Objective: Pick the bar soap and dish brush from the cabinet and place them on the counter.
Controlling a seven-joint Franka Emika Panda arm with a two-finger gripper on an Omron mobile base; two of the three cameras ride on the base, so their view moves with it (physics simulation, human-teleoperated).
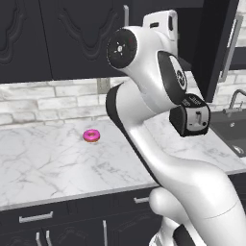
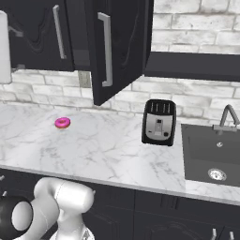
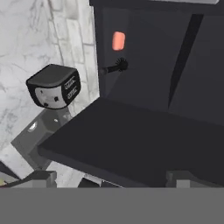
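The cabinet [image 2: 119, 47] stands with one door swung out over the table [image 2: 103, 150], which leaves the inside open to reach; in the hand view the soap [image 3: 118, 40] and the brush [image 3: 115, 68] lie on its dark shelf, near each other but apart, well beyond the claw [image 3: 111, 177]. The claw is spread wide and pinches nothing; its tips rise at the bottom of the hand view, aimed into the opening, most likely to line up a first pick. That view is rolled, so room directions are unsure; in it the soap's long axis runs up and down; the brush's runs across, bristled head toward the right and handle toward the shelf's open front edge. A donut [image 2: 62, 123] and a toaster [image 2: 159, 122] sit on the table, leaving bare marble between them for setting things down.
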